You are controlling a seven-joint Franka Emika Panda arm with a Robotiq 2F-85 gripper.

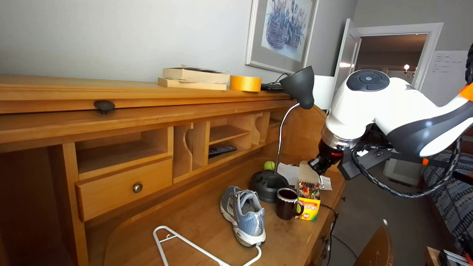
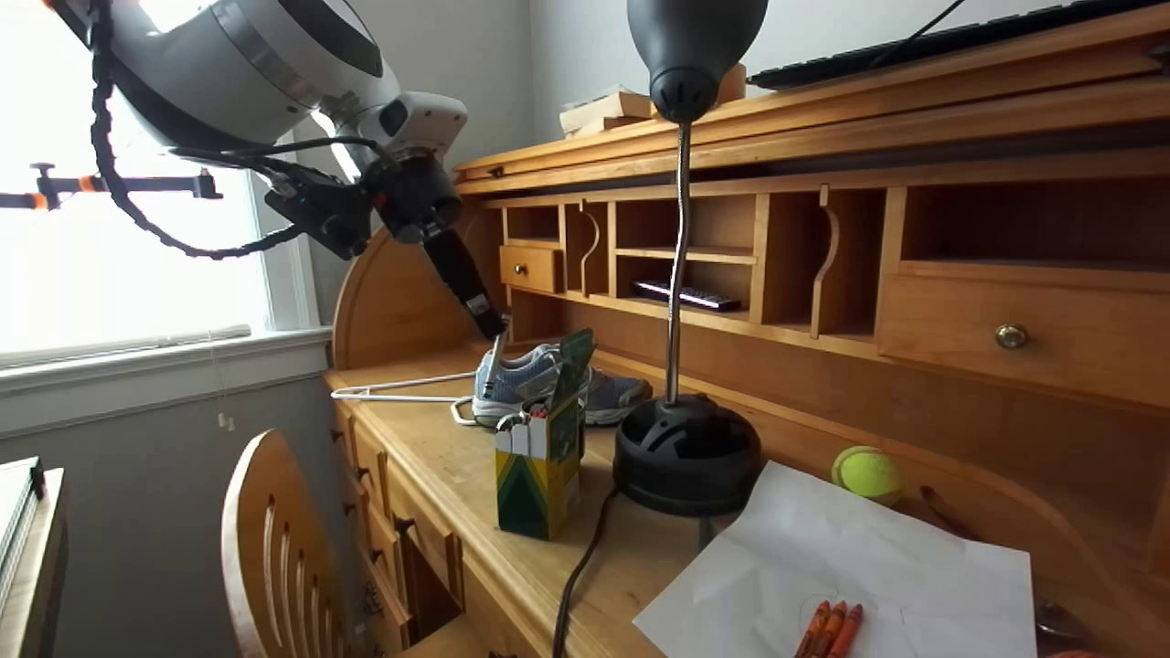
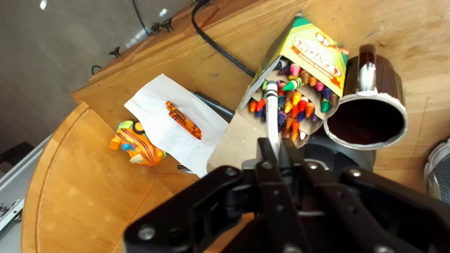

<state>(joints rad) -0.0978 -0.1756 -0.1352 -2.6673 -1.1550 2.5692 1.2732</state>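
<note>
A white crayon with dark bands point(image 3: 272, 112) is pinched between the fingertips of my gripper point(image 3: 277, 147), its free end pointing downward. In the wrist view that end overlaps the mouth of the yellow and green crayon box point(image 3: 318, 52), which is filled with several coloured crayons. Seen in an exterior view, the white crayon point(image 2: 494, 366) hangs with its lower end above the rim of the box point(image 2: 537, 484), apart from it. The box stands upright with its lid folded back. Right beside it stands a dark brown mug point(image 1: 286, 203).
Close by are the black desk lamp point(image 1: 269, 184), a blue-grey shoe point(image 1: 245, 218) and a white hanger point(image 1: 196, 246). Orange crayons point(image 3: 183, 119) lie on white paper point(image 3: 154, 95), near an orange toy point(image 3: 140, 146). A tennis ball point(image 2: 866, 473) rests behind the paper. A cord crosses the desk edge.
</note>
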